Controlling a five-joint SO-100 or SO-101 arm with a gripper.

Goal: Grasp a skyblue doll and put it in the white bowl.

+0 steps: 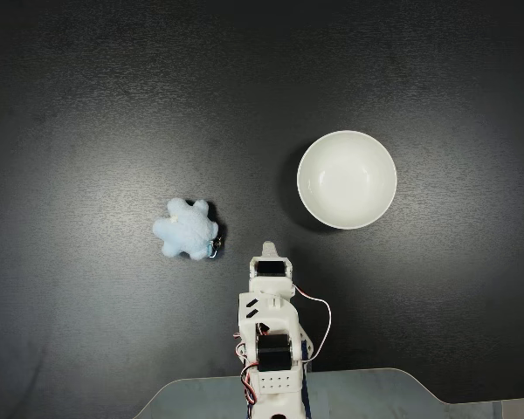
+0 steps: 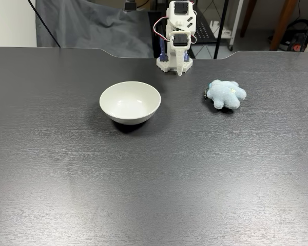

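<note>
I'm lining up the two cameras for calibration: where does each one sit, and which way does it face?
A fixed view: above the table, looking straight down; the folded arm enters from the bottom edge, gripper pointing up-frame.
Another fixed view: across the table from the arm's base, facing it; gripper hangs down.
Both show the skyblue doll, the white bowl and the dark table, sides mirrored.

The table (image 1: 87,105) is seen as matte black with a faint grey grain. The bowl (image 1: 347,179) is plain glossy white, unpatterned. Left of the bowl in a fixed view, the doll (image 1: 187,230) is pale sky-blue. The arm (image 1: 268,332) is white, with black motor blocks and red wires.
</note>
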